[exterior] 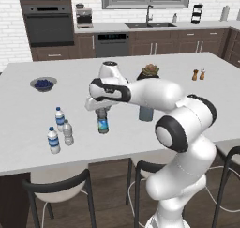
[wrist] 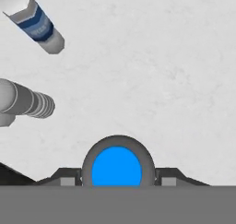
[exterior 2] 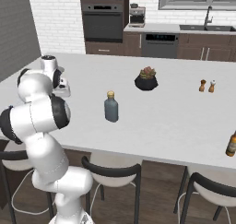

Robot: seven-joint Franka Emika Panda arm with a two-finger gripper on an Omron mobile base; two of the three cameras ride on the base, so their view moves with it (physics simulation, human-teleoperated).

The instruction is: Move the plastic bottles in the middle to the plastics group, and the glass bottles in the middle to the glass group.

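Nearest you in the hand view, the blue-labelled dark bottle [wrist: 116, 168] sits between the finger tips, seen from above; the gripper [exterior: 101, 110] is pinching it. In the left base view you see this bottle [exterior: 102, 123] upright at the island counter [exterior: 187, 100], whether touching it you cannot tell. The clear unlabelled bottle [exterior: 68, 133] stands just beside the two blue-labelled water bottles [exterior: 53, 140] on the left. The grey glass bottle [exterior 2: 110, 107] stands mid-counter, well apart from them.
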